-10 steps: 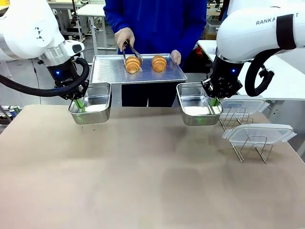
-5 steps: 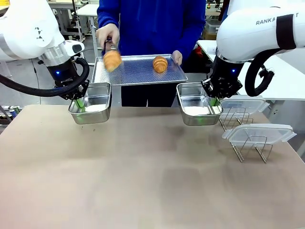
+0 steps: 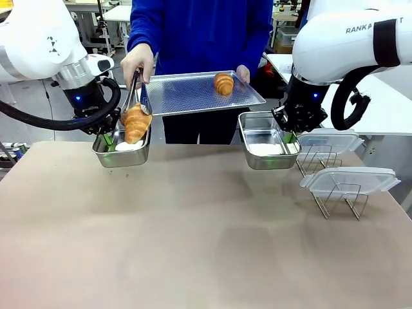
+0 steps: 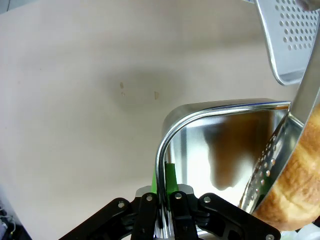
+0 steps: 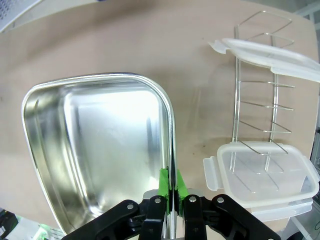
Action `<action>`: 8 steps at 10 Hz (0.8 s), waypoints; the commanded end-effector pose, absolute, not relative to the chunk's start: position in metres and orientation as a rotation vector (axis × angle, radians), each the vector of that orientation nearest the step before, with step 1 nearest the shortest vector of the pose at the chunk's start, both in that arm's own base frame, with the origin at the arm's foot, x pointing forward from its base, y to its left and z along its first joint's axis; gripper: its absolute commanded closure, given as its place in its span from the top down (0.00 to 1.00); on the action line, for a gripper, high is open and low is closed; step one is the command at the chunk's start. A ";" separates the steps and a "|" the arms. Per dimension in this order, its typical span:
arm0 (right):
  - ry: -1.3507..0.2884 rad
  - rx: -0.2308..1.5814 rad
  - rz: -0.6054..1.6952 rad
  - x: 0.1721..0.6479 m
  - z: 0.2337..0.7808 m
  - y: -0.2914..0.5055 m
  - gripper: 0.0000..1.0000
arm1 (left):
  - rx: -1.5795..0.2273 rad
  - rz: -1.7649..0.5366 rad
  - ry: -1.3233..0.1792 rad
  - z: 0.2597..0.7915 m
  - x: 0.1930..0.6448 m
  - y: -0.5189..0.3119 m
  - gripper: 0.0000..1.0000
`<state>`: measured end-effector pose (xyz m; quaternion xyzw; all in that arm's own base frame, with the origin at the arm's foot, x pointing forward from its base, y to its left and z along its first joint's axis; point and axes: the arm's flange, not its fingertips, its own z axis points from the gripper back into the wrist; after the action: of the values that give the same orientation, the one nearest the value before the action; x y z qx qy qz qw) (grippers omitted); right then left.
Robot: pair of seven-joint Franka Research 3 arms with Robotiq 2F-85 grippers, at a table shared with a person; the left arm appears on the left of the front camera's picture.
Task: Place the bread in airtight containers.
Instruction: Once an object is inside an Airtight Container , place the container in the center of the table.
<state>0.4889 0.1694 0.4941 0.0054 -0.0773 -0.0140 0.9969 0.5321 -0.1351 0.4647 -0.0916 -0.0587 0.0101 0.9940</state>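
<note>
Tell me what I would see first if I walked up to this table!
Most likely the golden croissant, held in tongs by the person's hand just over the left steel container, whose rim the left pincer clamps. A second croissant sits on the perforated tray the person holds at the far side. The right pincer grips the rim of the empty right steel container.

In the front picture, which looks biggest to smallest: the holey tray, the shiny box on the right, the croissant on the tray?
1. holey tray, clearly biggest.
2. right steel box.
3. croissant on the tray, smallest, though it sits farther from the camera than the box.
</note>
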 end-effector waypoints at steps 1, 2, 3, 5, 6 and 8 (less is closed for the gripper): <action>-0.166 0.000 -0.043 0.489 0.497 0.169 0.00 | -0.187 0.024 -0.126 0.469 0.532 -0.134 0.01; -0.166 0.000 -0.043 0.489 0.497 0.169 0.00 | -0.187 0.024 -0.126 0.469 0.532 -0.134 0.01; -0.166 0.000 -0.043 0.489 0.497 0.169 0.00 | -0.187 0.024 -0.126 0.469 0.532 -0.134 0.01; -0.166 0.000 -0.043 0.489 0.497 0.169 0.00 | -0.187 0.024 -0.126 0.469 0.532 -0.134 0.01; -0.166 0.000 -0.043 0.489 0.497 0.169 0.00 | -0.187 0.024 -0.126 0.469 0.532 -0.134 0.01; -0.166 0.000 -0.043 0.489 0.497 0.169 0.00 | -0.187 0.024 -0.126 0.469 0.532 -0.134 0.01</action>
<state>0.4889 0.1694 0.4941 0.0054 -0.0773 -0.0140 0.9969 0.5321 -0.1351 0.4647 -0.0916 -0.0586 0.0101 0.9940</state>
